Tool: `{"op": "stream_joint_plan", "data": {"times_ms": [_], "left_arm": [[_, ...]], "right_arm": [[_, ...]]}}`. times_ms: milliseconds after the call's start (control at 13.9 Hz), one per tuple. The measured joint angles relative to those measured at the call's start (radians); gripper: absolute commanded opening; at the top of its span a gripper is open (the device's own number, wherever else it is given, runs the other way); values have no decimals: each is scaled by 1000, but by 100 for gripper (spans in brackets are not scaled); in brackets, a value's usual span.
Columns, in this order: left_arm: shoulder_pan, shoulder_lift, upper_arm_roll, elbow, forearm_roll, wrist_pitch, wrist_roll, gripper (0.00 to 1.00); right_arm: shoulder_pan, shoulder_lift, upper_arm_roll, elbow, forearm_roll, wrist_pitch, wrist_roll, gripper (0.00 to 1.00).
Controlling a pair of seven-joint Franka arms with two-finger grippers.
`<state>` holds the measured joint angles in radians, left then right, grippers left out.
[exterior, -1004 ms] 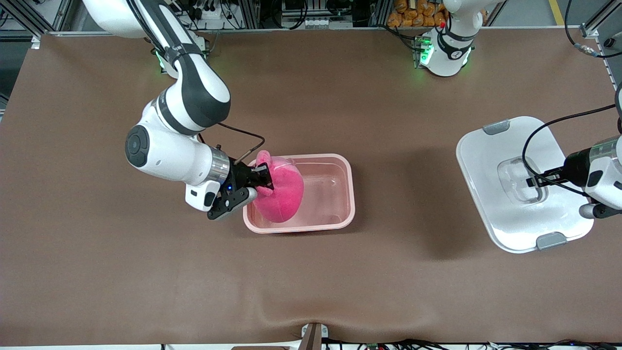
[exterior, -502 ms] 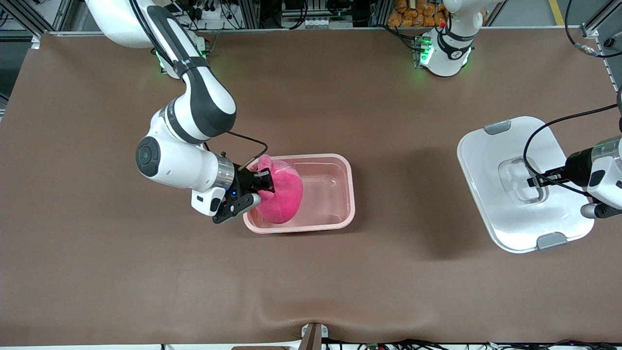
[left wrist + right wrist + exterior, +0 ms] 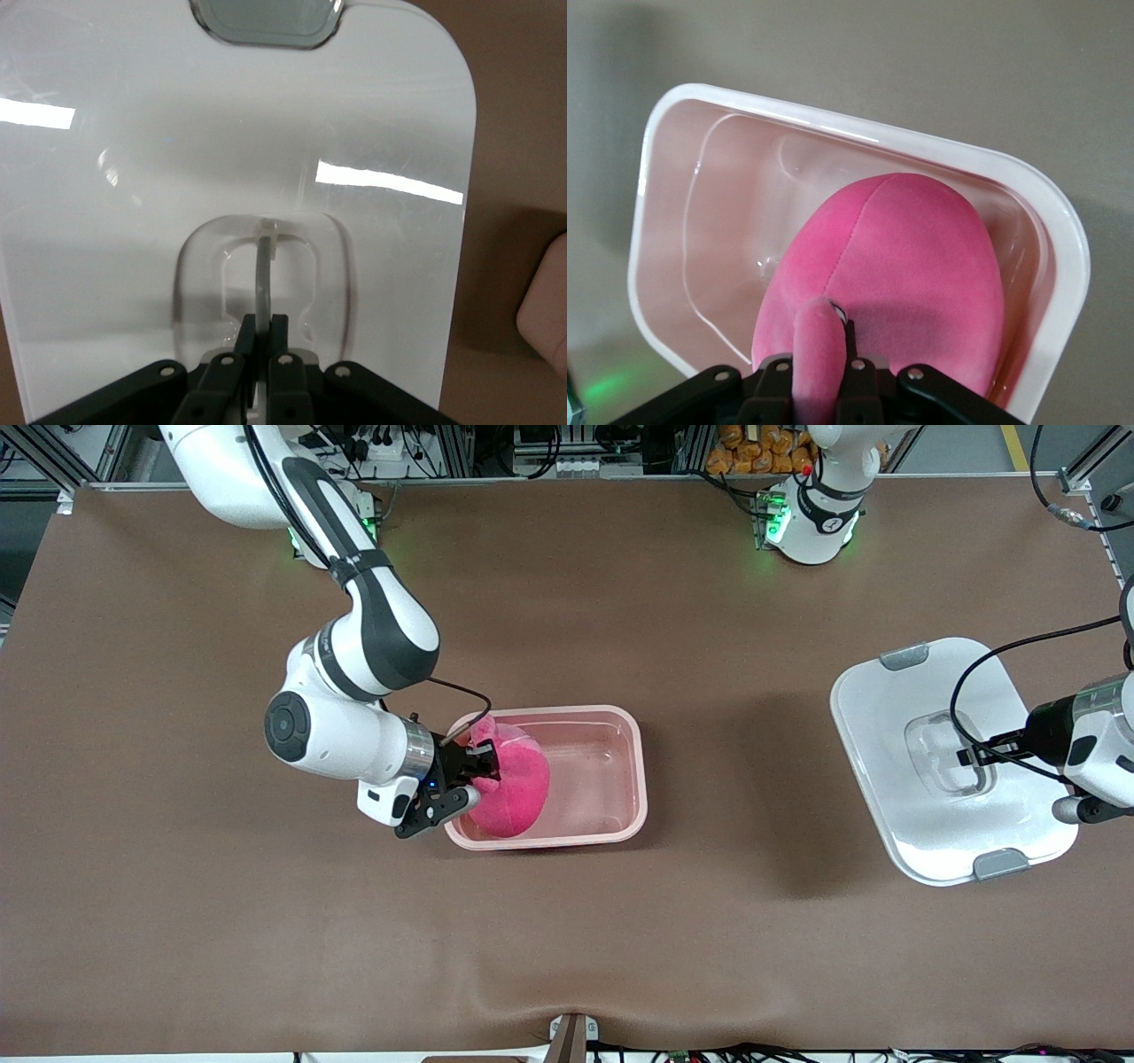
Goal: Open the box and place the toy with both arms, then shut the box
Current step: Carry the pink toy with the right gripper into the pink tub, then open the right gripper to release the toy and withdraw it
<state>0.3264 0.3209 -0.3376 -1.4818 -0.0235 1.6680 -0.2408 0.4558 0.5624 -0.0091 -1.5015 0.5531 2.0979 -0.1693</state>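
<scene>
Right gripper (image 3: 478, 764) is clamped tight on one eye stalk of the toy (image 3: 509, 797), which it holds down inside the box (image 3: 611, 779) at the end toward the right arm's end of the table. Pinching that thin stalk, not the fat body, seems sensible: narrow fingers cannot span the plush, and the stalk gives a firm tab to lower it by. In the right wrist view the stalk (image 3: 815, 345) rises between the fingers while the rounded body (image 3: 895, 283) fills about half of the tub (image 3: 664, 177). The toy's long axis runs roughly from the gripped stalk toward the edge of the box nearer the front camera, its bulging base pointing that way and down into the tub; its face is hidden. It looks nearly seated, so letting go is probably next.

The box sits open near the middle of the table (image 3: 567, 939), its long axis running between the two arms' ends.

Farther along, toward the left arm's end and well apart from the box, is the lid (image 3: 895, 717), held up above the table. Left gripper (image 3: 967, 756) is closed on the lid's recessed handle (image 3: 264, 266), probably so that it can carry the lid back once the toy is released.
</scene>
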Motion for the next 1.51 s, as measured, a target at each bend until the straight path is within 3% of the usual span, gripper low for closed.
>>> {"op": "stream_joint_plan", "data": {"times_ms": [574,1506], "left_arm": [[0,0,0,0,0,0,0,0],[2,0,1,0,0,0,1,0]], "right_arm": [[67,47,-2,0,-36,62,41,0],[203,137,-2,0,-67,328,189,0]]}}
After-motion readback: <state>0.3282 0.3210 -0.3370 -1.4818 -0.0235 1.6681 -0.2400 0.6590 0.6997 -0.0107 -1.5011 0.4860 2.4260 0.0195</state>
